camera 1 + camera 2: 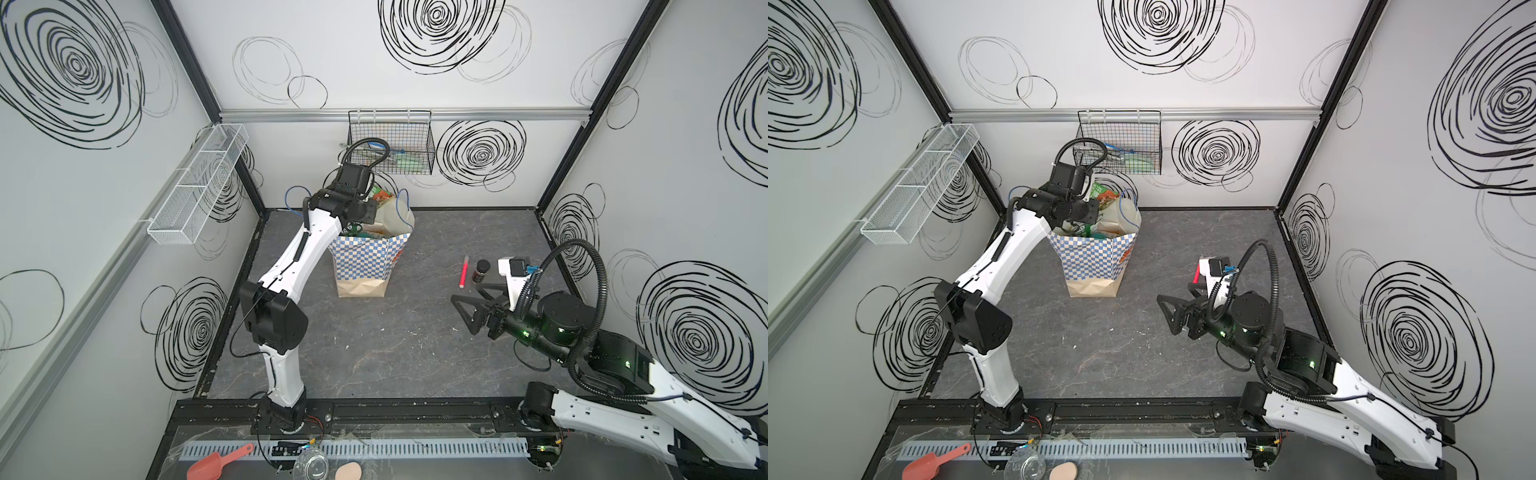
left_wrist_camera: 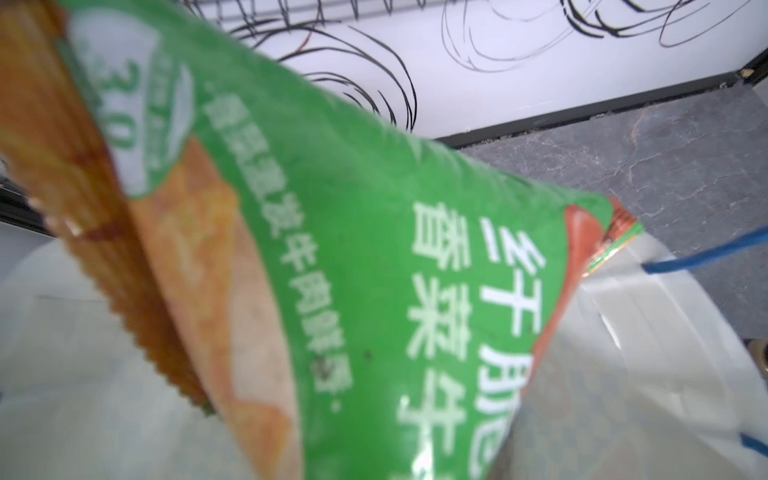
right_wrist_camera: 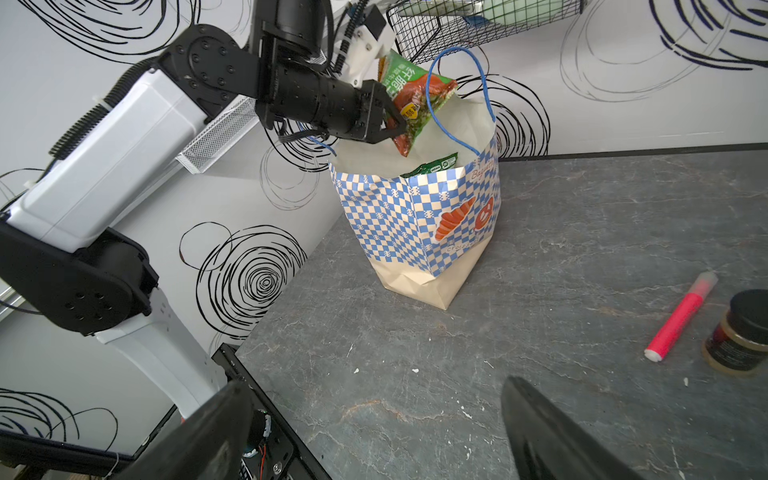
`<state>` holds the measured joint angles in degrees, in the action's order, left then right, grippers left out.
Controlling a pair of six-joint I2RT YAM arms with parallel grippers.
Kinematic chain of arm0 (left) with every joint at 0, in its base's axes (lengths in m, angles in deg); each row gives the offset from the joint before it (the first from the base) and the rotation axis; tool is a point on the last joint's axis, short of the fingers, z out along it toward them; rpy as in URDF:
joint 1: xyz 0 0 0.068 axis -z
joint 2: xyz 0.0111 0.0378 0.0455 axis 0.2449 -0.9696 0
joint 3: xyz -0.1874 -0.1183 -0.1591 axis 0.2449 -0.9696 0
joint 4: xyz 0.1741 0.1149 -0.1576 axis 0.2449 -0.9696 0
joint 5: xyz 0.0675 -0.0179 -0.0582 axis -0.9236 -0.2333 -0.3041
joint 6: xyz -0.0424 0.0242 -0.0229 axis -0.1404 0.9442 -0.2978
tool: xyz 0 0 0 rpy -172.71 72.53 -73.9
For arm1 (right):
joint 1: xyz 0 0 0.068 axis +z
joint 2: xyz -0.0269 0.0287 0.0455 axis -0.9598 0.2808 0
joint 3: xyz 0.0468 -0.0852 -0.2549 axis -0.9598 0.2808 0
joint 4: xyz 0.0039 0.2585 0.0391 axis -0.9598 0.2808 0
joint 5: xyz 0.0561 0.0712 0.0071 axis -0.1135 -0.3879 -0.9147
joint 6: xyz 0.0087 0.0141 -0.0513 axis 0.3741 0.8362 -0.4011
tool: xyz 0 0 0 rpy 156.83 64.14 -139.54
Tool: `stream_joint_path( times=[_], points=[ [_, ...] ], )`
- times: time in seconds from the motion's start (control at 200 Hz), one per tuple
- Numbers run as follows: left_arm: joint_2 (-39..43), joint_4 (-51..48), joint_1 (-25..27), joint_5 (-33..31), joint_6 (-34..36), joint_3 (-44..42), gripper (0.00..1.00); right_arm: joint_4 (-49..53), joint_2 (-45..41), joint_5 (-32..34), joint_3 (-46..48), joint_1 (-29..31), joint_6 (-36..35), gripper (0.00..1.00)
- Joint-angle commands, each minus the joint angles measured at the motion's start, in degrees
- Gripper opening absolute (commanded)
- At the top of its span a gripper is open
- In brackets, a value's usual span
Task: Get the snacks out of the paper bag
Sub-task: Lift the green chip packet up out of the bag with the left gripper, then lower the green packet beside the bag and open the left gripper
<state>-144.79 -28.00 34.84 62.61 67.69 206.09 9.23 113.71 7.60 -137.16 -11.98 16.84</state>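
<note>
The grey marbled tabletop fills the floor of the booth; the left arm reaches from the front rail up toward the back, and the right arm is folded on the right side.

The paper bag, blue-and-white check above a plain tan base, stands upright toward the back of the table, left of the middle, with its mouth open. On the back wall above it hangs a black wire basket; a white mesh tray runs along the left wall.

A green snack packet with white lettering and a red-orange patch hangs over the bag's open mouth, most of it above the rim; in the left wrist view it fills the picture, blurred. The left gripper is clamped on its lower edge, jaws pinched onto the plastic. A blue cord handle of the bag loops just beside the packet.

Other packets lie inside the bag; a dark green one peeks over the near rim.

The right gripper hovers high over bare table, well apart from the bag, jaws spread wide and holding nothing.

A red marker lies flat to the right of the bag; a small dark jar stands just beside it.
</note>
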Motion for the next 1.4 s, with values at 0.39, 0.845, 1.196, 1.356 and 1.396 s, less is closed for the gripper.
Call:
stream_joint_path(
  times=[0.39,0.845,1.196,1.356,1.396],
  points=[
    [11.5,-0.2,1.8,2.5,-1.4,2.5,0.00,-1.0,-0.4,-2.4,-0.2,-2.1,0.3,0.97],
    [43.0,17.7,20.4,2.4,-14.7,-35.8,0.00,-1.8,-4.4,-1.5,3.1,-2.3,1.7,0.97],
    [49.5,31.1,30.0,2.0,-28.4,-66.9,0.00,2.8,-9.1,-4.2,9.4,-2.3,5.1,0.97],
    [46.3,38.0,30.7,2.0,-29.8,-73.6,0.00,7.8,-7.2,-9.6,12.1,-2.4,8.2,0.97],
    [44.7,39.2,30.7,1.8,-29.7,-74.5,0.00,8.1,-7.0,-11.1,13.1,-2.4,8.9,0.97]
  ],
)
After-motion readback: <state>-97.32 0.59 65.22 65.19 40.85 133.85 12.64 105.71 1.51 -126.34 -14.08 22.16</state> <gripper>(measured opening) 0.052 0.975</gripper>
